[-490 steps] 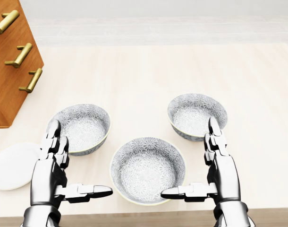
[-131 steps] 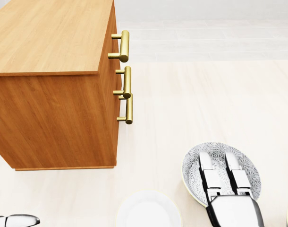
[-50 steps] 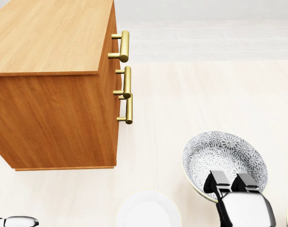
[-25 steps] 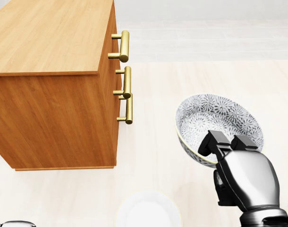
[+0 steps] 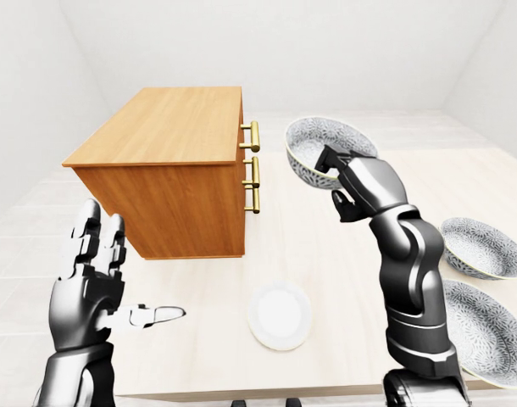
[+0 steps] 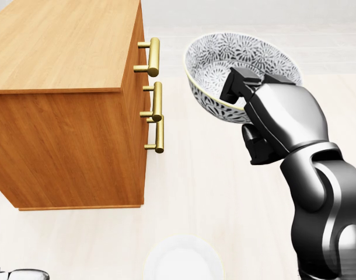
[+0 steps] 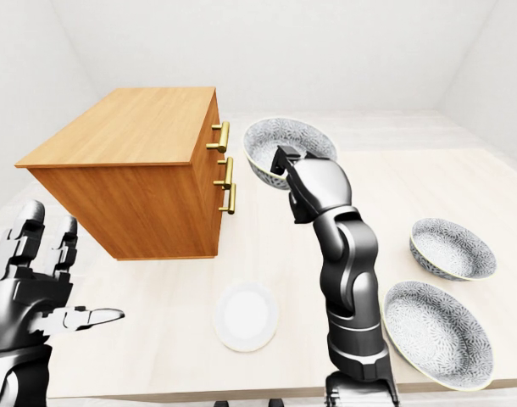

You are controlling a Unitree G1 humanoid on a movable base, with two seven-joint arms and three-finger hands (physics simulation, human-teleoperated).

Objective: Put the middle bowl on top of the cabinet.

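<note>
The right hand (image 6: 280, 116) grips the bowl (image 6: 224, 55) by its near rim, in the air just right of the cabinet (image 6: 61, 52) and about level with its top, so the goal lies to the left. Round, with no long axis, the bowl tilts its mouth toward the robot. The left hand (image 5: 89, 288) is open, empty and farther off.

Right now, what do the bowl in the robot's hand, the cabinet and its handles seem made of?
The bowl in the right hand looks like glazed ceramic: grey-and-white floral pattern, pale rim. The cabinet looks like matte wood, showing grain. Its handles look like brushed brass, gold with soft sheen. It's a render, so these are guesses.
</note>
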